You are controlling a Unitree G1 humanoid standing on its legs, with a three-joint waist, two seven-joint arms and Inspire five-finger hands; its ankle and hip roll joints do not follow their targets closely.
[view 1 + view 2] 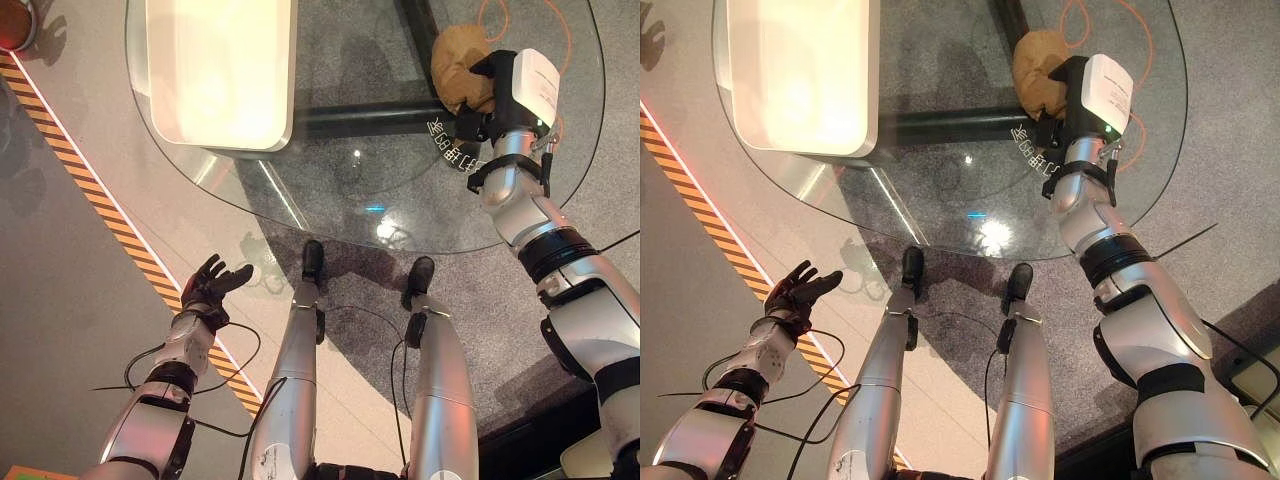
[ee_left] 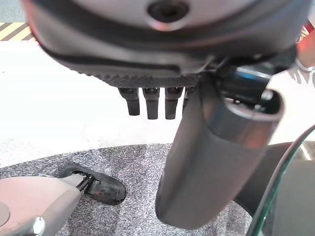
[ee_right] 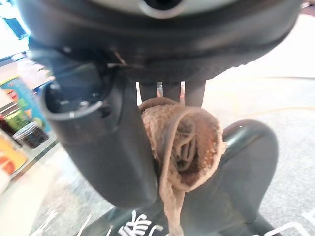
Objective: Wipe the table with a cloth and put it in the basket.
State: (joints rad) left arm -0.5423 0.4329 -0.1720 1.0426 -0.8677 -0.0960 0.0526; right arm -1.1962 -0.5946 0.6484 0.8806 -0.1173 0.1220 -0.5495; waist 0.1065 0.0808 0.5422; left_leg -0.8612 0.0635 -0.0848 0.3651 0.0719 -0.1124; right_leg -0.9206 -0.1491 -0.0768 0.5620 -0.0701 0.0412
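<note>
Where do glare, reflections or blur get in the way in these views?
Left eye view: bright glare spots on the glass table; the white basket is washed out under the light. Right wrist view: the right hand looms blurred up close, while the brown cloth it grips is fairly sharp. Left wrist view: the open left hand is a blurred bulk, with the floor beyond it clearer.

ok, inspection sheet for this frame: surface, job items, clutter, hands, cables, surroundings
Surface: round glass table, dark base visible through it.
Job's things: tan cloth bunched on the glass in the right hand's grip; white basket on the table's left part.
Clutter: nothing seen on the glass.
Hands: right hand curled round the cloth; left hand open, low beside the table.
Cables: orange cable under the glass.
Surroundings: grey speckled floor, striped floor tape.
</note>
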